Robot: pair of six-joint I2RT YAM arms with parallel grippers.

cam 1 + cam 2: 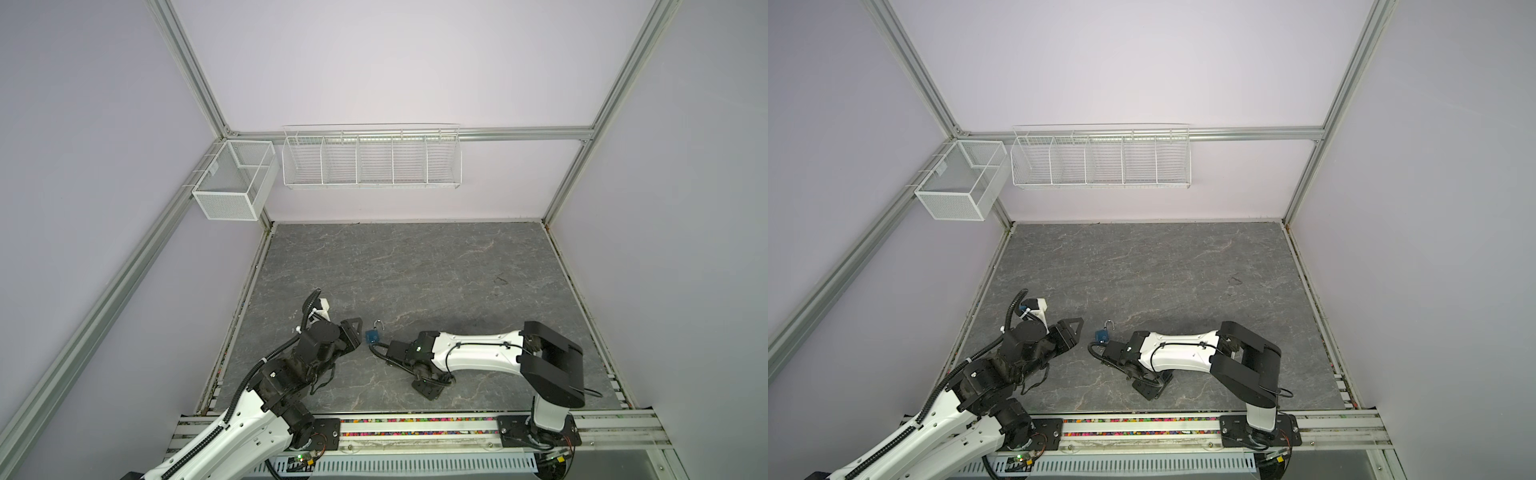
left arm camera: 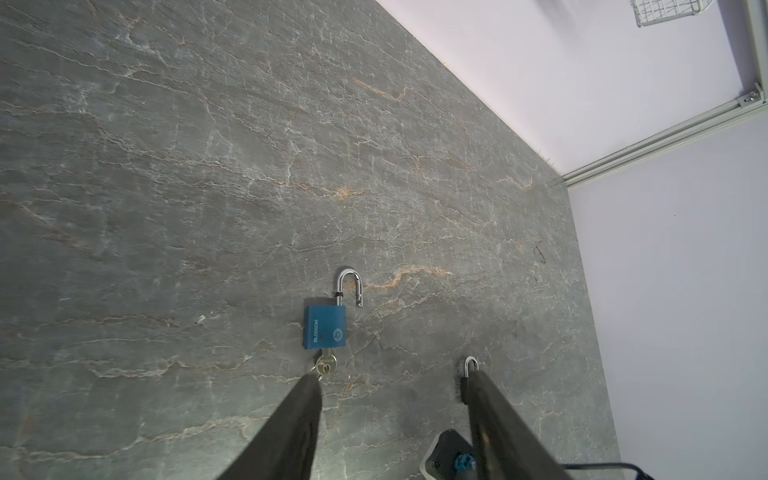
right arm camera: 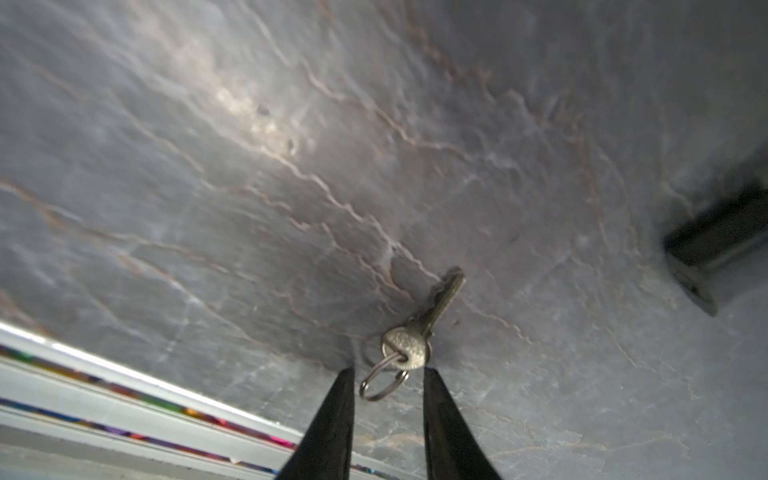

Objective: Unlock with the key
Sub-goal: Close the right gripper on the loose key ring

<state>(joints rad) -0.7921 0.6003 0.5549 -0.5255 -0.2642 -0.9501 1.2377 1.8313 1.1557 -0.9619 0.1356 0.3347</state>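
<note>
A blue padlock (image 1: 371,336) (image 1: 1101,335) (image 2: 325,328) lies flat on the grey slate table, its chrome shackle (image 2: 350,282) sprung open. In the left wrist view a key (image 2: 325,365) sticks in its base, a ring on its head. My left gripper (image 2: 395,376) (image 1: 353,329) hovers open just left of the padlock, nothing between its fingers. In the right wrist view a second key (image 3: 419,328) on a ring (image 3: 380,384) lies loose on the table. My right gripper (image 3: 388,370) is low over it, fingers apart on either side of the ring. The right arm (image 1: 473,353) hides that key in both top views.
A white wire rack (image 1: 372,160) hangs on the back wall and a mesh basket (image 1: 235,178) on the left wall. An aluminium rail (image 1: 415,428) with coloured beads runs along the table's front edge, close to the right gripper. Pale walls close in the table on three sides.
</note>
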